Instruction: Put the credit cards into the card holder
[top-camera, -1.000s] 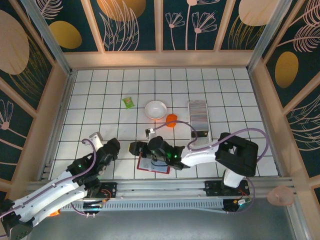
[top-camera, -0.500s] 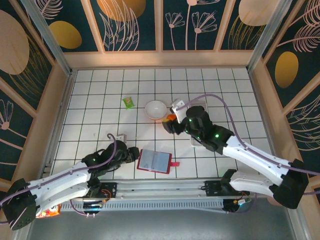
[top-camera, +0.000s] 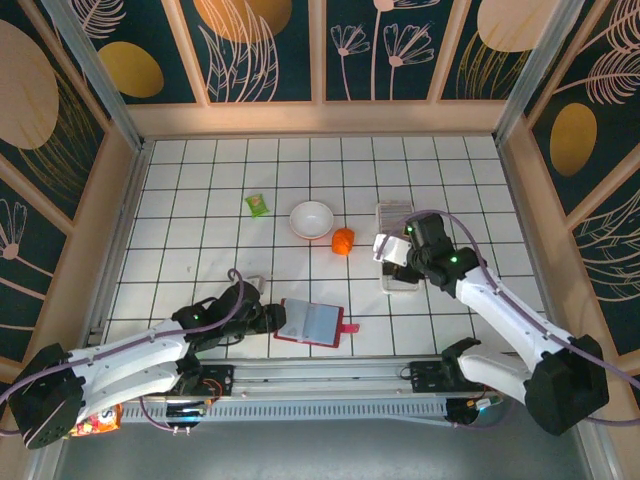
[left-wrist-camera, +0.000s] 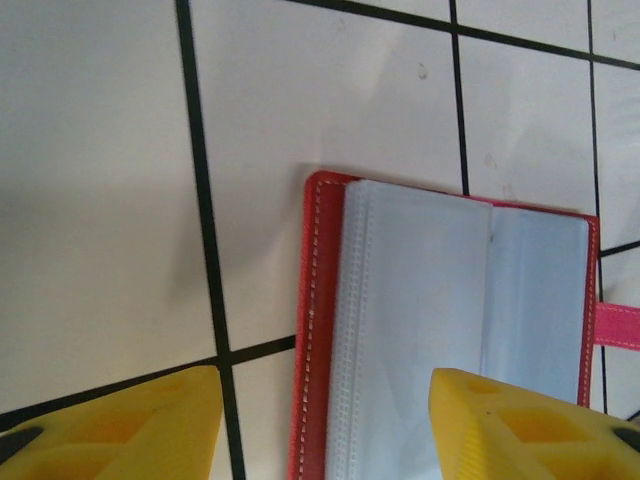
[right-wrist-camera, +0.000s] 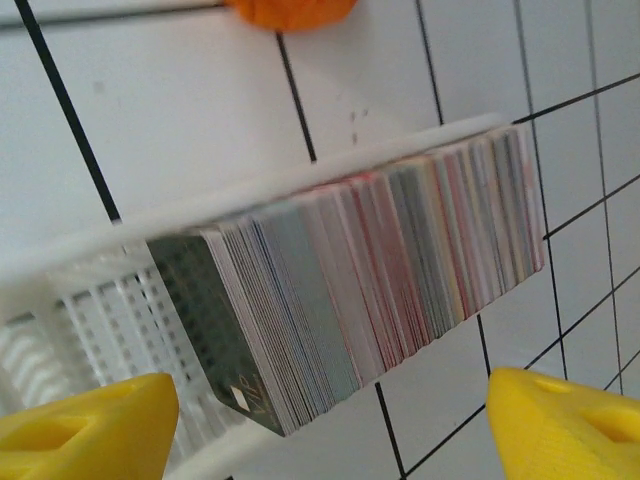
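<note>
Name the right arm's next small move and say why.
Probably lower the right gripper onto the credit cards and pinch one: its jaws stand open over the row in the tray, and the card holder lies open.

The wallet (left-wrist-camera: 420, 290) runs off the left wrist view's bottom edge, its pink strap (left-wrist-camera: 618, 326) off the right. The right wrist view crops an orange lump (right-wrist-camera: 290, 10) at top; the cards (right-wrist-camera: 400, 260) blur farther along.
</note>
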